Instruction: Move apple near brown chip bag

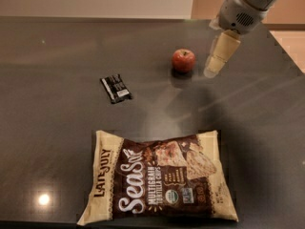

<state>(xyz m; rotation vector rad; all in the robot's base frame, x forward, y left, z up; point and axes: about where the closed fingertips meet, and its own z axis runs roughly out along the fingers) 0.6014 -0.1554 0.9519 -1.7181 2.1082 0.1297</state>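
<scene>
The small red apple sits on the dark table, towards the back and right of the middle. The brown chip bag lies flat at the table's front edge, well in front of the apple. My gripper hangs from the arm at the upper right, pointing down. Its tip is just right of the apple, close to it but apart, and it holds nothing that I can see.
A small black snack wrapper lies left of the apple, between it and the bag's left end. The table's right edge runs diagonally past the arm, with light floor beyond it.
</scene>
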